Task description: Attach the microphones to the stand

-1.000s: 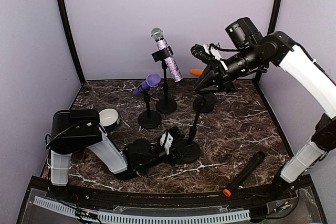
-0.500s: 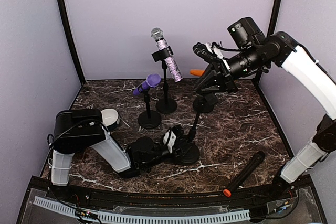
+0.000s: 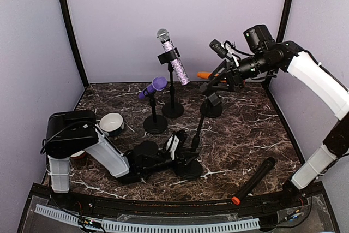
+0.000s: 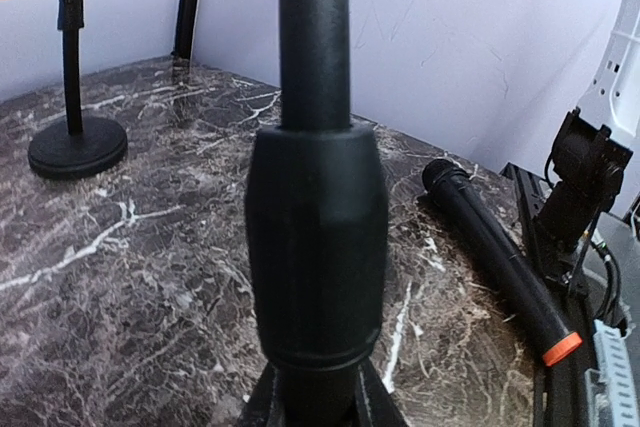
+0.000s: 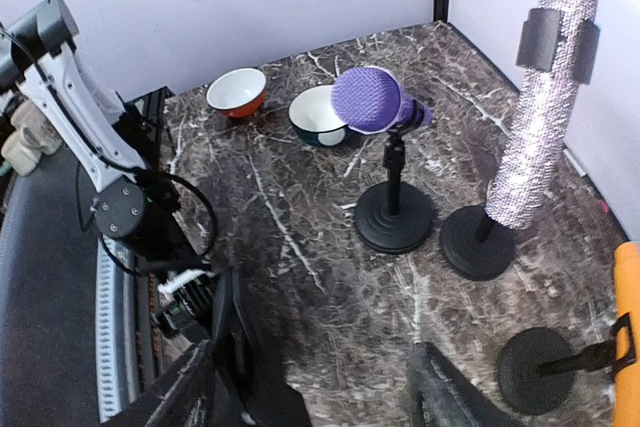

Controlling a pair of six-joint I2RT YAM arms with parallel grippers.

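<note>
Black stand pole (image 4: pixel 315 247) fills the left wrist view, left gripper (image 3: pixel 175 148) clamping it; right wrist view shows right gripper (image 5: pixel 340 387) spread wide.

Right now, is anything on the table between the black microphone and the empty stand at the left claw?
Nothing visible. Only bare table lies between the black microphone and the empty stand, so the way across looks open.

Lilac mic (image 3: pixel 180 72), purple mic (image 3: pixel 151 88), orange mic (image 3: pixel 204 75) apparently clipped, black (image 3: pixel 255 178) flat
</note>
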